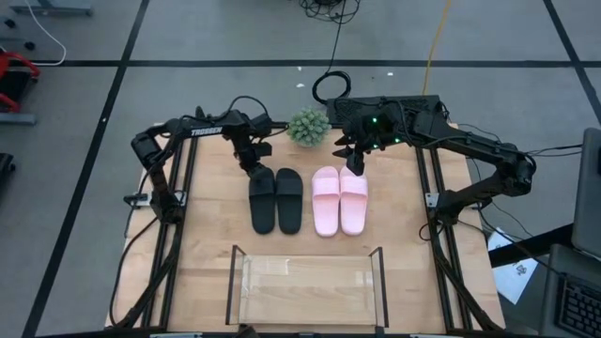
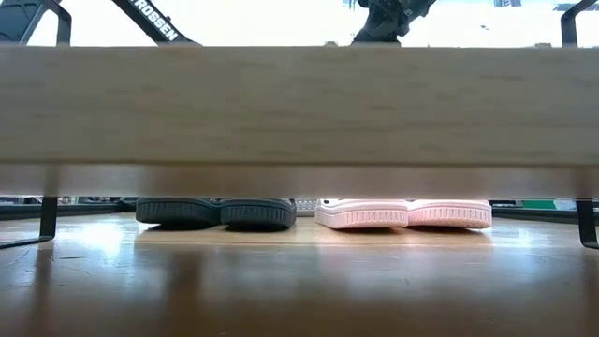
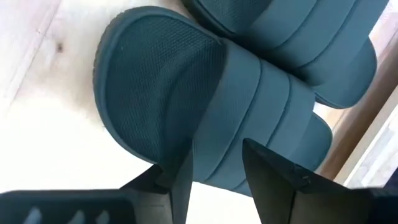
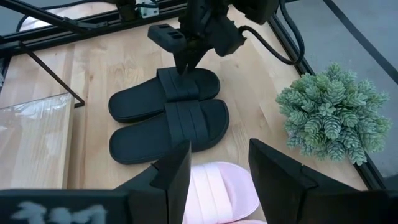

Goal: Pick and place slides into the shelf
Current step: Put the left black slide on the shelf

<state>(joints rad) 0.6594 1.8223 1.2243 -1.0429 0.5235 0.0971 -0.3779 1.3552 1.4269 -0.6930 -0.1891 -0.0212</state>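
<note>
The black slides lie side by side on their soles at the table's middle, and the pink slides lie just right of them. The clear shelf stands at the near edge. My left gripper is open and low over the left black slide, its fingers standing at the strap. My right gripper is open and hovers above the far end of the right pink slide, clear of it. My left gripper comes from above, pointing down, at the left black slide's strap, with one finger on either side of the strap's edge. Whether the fingers touch the strap I cannot tell. The slide lies flat on the table.
A small potted plant stands at the far edge between the two arms, close behind the slides. Black frame rails run along both table sides. A wide wooden band across the low view hides the left gripper. Bare wood lies between slides and shelf.
</note>
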